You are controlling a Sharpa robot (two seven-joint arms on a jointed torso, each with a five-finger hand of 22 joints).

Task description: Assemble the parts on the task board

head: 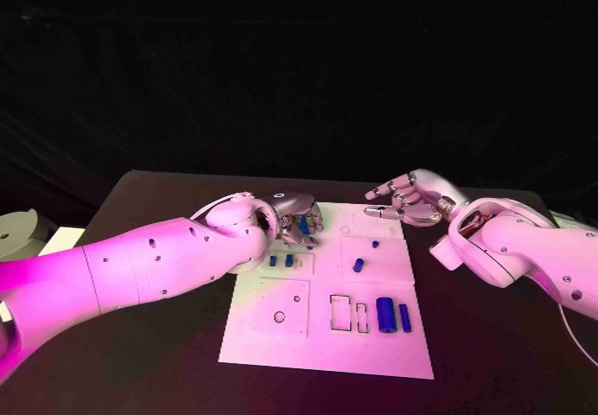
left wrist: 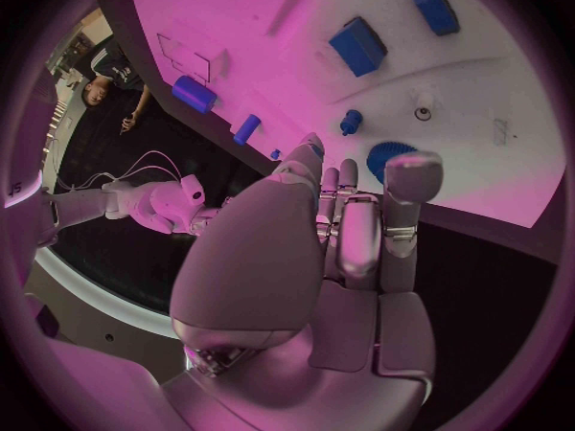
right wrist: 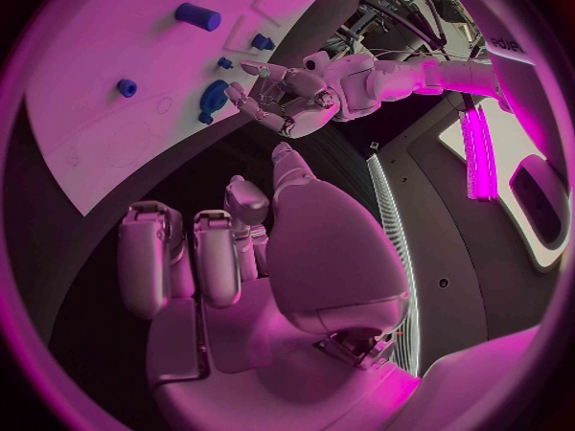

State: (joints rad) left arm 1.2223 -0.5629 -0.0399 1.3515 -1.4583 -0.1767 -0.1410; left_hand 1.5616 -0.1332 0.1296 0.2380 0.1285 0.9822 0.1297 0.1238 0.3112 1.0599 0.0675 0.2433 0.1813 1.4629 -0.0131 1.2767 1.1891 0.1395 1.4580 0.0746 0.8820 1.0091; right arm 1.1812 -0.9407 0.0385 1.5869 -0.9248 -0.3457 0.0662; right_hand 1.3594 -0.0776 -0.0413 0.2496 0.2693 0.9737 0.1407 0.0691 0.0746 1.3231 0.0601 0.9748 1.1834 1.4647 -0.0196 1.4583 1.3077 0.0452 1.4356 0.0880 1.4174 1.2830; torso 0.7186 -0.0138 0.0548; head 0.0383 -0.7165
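A black counter (head: 149, 363) fills the lower frame under a dark backdrop. The white task board (head: 327, 346) lies at centre, blue parts (head: 385, 315) at its lower right. The left hand (head: 296, 226), fingers open above a blue part (head: 304, 225), sits at the board's upper left. The right hand (head: 411, 197), fingers apart and empty, hovers beyond its upper right corner.

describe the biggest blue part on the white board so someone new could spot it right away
Start at the white task board in the middle of the black table and go to its near right corner area. Right of two empty rectangular outlines lie two blue pieces side by side; it is the fat blue cylinder, thicker than the slim blue bar on its right.
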